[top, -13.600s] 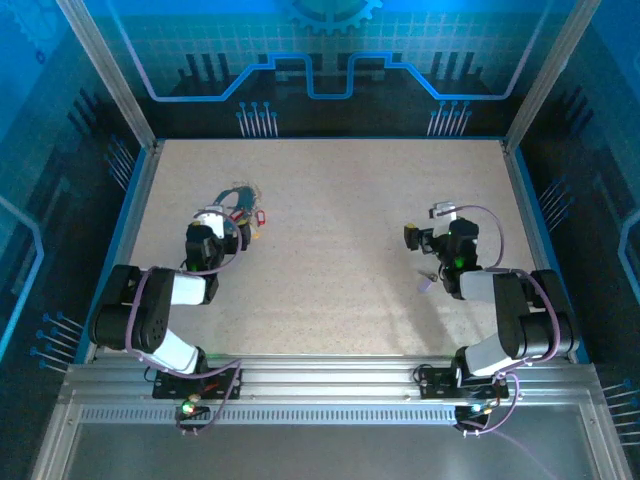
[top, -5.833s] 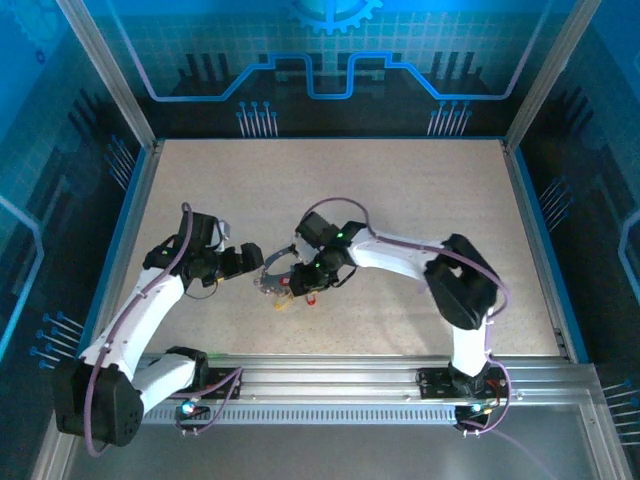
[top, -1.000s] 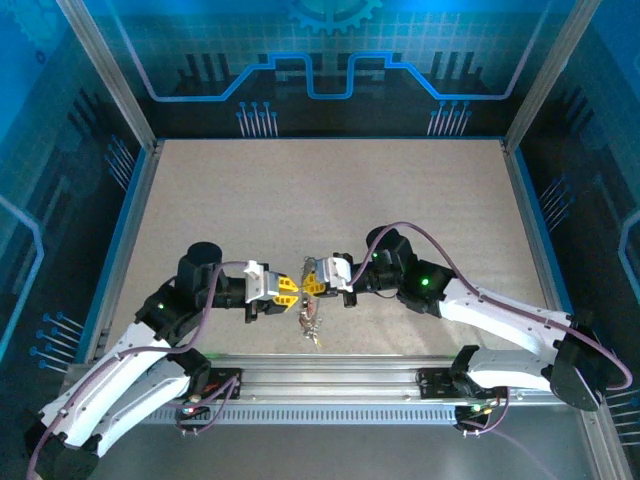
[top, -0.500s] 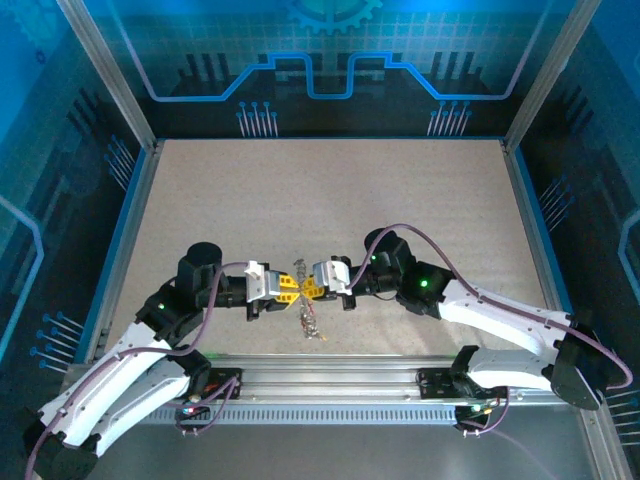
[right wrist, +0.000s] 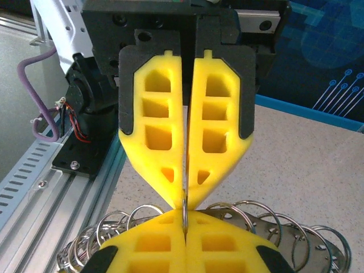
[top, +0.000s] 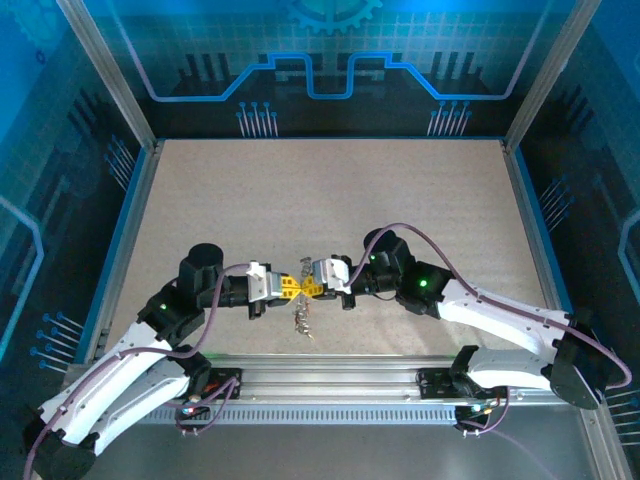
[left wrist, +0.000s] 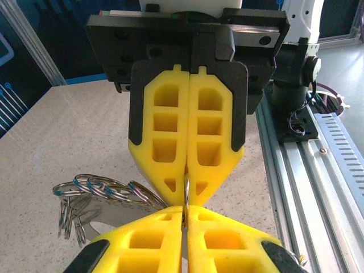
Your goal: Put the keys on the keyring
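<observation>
A: Where for the hands?
B: Met tip to tip above the counter [top: 420, 200], close to its near edge, about midway along. Left hand [top: 288, 289] clenched; right hand [top: 311, 288] clenched too.
A: On what?
B: On the keyring [left wrist: 186, 192], by the look of it: thin grey wire, edge-on, nipped in both pairs of yellow fingers [right wrist: 153, 118] at once. Reads the same from the right wrist.
A: And the rest?
B: Cluster of small split rings [right wrist: 256, 219] fanned just beside the pinch, touching a flat metal piece [left wrist: 122, 211]. From above, hangs as a bundle [top: 302, 320] under the hands, well clear of the counter. Keys not told apart in it, coloured heads too small or hidden.
A: Step in hand, at a guess?
B: Probably holding the loop at two points for opening or threading. Far from done, judging by no key seen on the wire.
A: Risks?
B: Several. Slipping of so thin a wire out of the pads, from pulling apart too hard. Twisting or bending the loop, from the two hands turning out of line. Fingertip knocking fingertip, being so close. Dropping the whole bundle on letting go with either hand, with tangling of rings after. Worth easing one grip only with the other firm.
</observation>
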Robot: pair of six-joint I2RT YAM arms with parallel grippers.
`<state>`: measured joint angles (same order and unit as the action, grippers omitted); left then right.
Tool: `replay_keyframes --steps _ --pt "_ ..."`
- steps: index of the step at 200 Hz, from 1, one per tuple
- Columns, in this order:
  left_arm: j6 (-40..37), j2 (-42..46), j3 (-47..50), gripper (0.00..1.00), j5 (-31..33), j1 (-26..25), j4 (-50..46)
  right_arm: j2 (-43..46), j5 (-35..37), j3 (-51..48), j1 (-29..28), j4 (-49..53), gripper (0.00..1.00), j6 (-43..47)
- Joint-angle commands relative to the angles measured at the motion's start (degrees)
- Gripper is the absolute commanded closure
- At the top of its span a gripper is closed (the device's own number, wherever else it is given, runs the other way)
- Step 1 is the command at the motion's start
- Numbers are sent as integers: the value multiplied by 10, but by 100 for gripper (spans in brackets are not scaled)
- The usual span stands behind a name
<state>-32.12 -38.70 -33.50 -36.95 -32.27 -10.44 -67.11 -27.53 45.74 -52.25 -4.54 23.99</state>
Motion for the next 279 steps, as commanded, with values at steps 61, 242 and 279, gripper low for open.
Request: replay_keyframes --steps 61,242,279 --pt "7 -4 22 100 -42 -18 55 5 47 -3 -10 -26 90 2" --pt "77 10 77 100 -55 -16 203 80 4 -55 26 -30 82 -17" --pt "76 0 76 100 -61 -16 203 66 -8 -54 26 -49 84 -40"
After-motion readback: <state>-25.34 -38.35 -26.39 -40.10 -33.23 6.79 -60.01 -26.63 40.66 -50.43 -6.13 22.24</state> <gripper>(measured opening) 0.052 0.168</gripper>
